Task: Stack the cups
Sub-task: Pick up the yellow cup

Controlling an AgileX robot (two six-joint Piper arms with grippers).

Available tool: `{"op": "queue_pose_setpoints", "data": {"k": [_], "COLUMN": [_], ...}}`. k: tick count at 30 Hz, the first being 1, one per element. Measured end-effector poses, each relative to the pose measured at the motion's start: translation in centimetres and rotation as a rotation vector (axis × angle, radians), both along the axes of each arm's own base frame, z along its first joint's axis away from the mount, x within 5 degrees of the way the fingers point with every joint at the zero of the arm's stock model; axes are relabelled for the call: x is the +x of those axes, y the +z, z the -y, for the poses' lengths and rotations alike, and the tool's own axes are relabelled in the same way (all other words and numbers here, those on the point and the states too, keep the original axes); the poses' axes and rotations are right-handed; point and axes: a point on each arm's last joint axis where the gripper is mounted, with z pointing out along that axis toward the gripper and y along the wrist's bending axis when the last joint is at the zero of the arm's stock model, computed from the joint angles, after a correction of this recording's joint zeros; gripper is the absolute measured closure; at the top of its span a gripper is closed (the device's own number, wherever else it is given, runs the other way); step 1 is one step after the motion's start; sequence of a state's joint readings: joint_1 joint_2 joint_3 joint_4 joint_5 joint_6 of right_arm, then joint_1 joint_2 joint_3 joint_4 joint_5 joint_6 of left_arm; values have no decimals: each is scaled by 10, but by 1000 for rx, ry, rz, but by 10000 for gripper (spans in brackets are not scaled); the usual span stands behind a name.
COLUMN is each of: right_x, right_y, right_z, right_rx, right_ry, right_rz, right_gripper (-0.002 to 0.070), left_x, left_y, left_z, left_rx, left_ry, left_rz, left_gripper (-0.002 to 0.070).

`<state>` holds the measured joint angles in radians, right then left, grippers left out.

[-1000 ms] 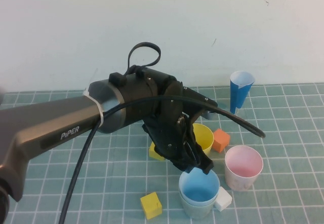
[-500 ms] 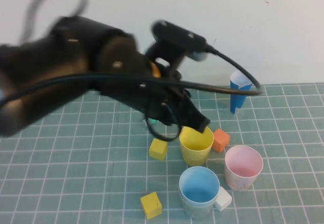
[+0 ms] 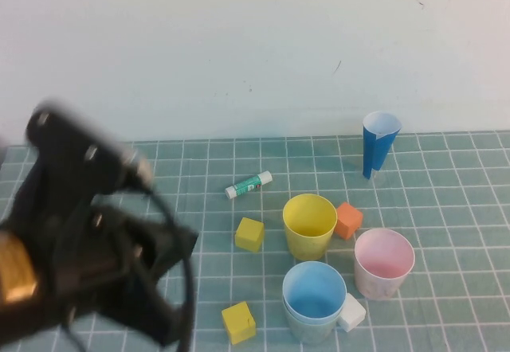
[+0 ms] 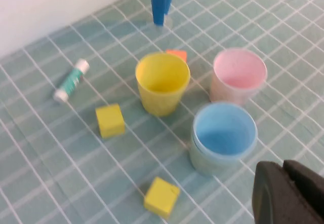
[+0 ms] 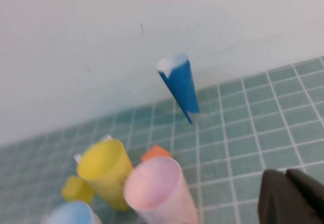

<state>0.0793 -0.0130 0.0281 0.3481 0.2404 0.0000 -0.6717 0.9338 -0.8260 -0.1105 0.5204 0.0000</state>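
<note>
Cups (image 3: 309, 226) upright, mouths up; left gripper (image 4: 289, 193), right gripper (image 5: 293, 197) fingers closed, empty.

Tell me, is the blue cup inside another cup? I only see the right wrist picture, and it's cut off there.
Observer: Yes. The light blue cup sits nested in a green cup.
Operator: My right gripper is shut, above the mat. Where's the other one?
Observer: The left gripper is shut and empty, above the mat's near-left part, clear of the cups.
Operator: Any blocks I can't see?
Observer: A white cube sits beside the stack, on the pink cup's side.
</note>
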Motion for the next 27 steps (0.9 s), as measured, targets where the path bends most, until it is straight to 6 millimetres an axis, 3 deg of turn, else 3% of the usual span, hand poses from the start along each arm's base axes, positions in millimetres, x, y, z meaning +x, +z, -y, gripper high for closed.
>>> {"op": "queue_pose_setpoints", "data": {"k": [4, 9, 20, 27], "right_x": [1, 1, -1, -6], "right_y": [7, 8, 6, 65], "right_z": [0, 0, -4, -11], "right_rx": [202, 237, 158, -105], "right_ry": [-29, -36, 16, 152], "right_rz": [42, 50, -7, 32], "right_gripper": [679, 679, 679, 679], "left_x": [-19, -34, -33, -33], "left_y": [-25, -48, -45, -45], "left_z": [-15, -27, -28, -27], "left_rx": [-10, -7, -75, -78], "left_ry": [22, 33, 46, 47], "left_rz": [-36, -61, 12, 16], "left_gripper": [673, 673, 675, 676]}}
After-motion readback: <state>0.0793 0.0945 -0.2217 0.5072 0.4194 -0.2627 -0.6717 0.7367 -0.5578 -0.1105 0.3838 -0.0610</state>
